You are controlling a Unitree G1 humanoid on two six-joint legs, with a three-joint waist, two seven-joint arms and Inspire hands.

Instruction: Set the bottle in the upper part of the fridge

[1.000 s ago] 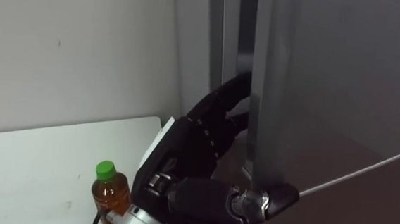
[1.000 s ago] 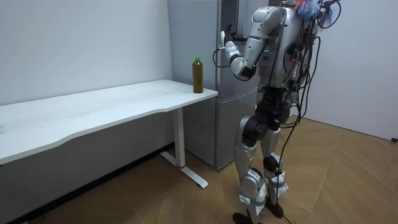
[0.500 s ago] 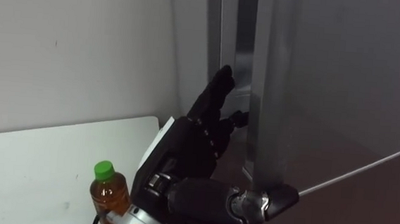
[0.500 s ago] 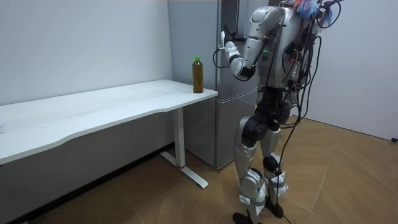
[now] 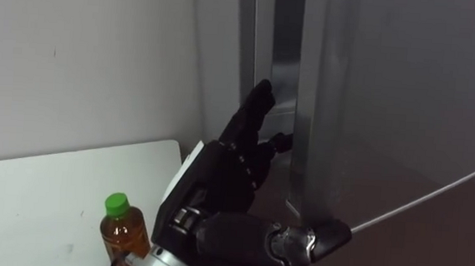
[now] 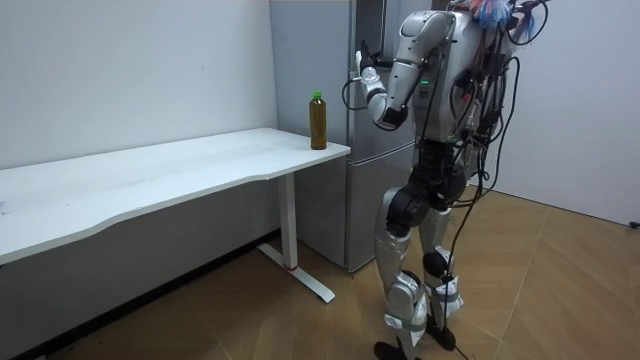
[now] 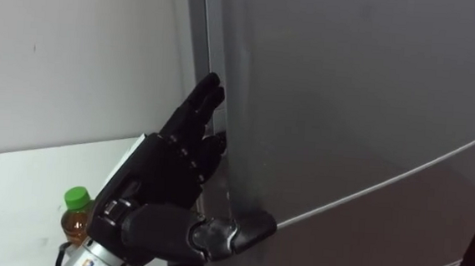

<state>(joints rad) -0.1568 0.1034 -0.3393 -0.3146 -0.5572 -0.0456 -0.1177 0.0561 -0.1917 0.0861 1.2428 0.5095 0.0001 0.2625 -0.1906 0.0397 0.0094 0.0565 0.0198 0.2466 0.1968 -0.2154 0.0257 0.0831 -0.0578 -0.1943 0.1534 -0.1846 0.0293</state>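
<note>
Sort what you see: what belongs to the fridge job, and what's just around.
Job: bottle; upper fridge door; left hand, open at the door's edge.
Just around: white table that the bottle stands on; wall behind it.

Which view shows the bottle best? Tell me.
The room view: the whole bottle stands upright on the corner of the white table. The eye views show its green cap and shoulder behind the wrist of the left hand.

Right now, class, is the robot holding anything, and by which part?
Nothing is held. The left hand is open, fingers straight at the edge of the fridge door; the bottle stands alone on the table.
</note>
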